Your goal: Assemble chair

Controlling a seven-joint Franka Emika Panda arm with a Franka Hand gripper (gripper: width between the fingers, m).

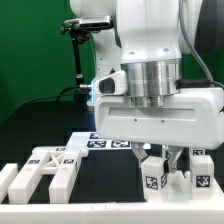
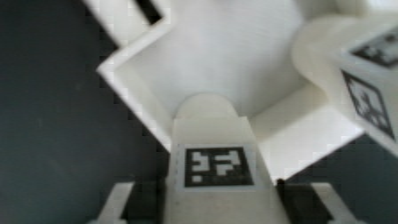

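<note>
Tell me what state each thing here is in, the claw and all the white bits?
gripper: low over the table, jaws either side of a tagged piece, gripping it.
tagged chair piece: between the jaws.
chair parts at the exterior view's left: loose, lying on the table.
tagged block at the exterior view's right: resting on the table, not held.
marker board: flat on the table.

Exterior view faces the arm (image 1: 150, 40) from nearby; wrist view looks down on shared chair parts (image 2: 217, 135).

Bright, even light; soft, blurry wrist view.
</note>
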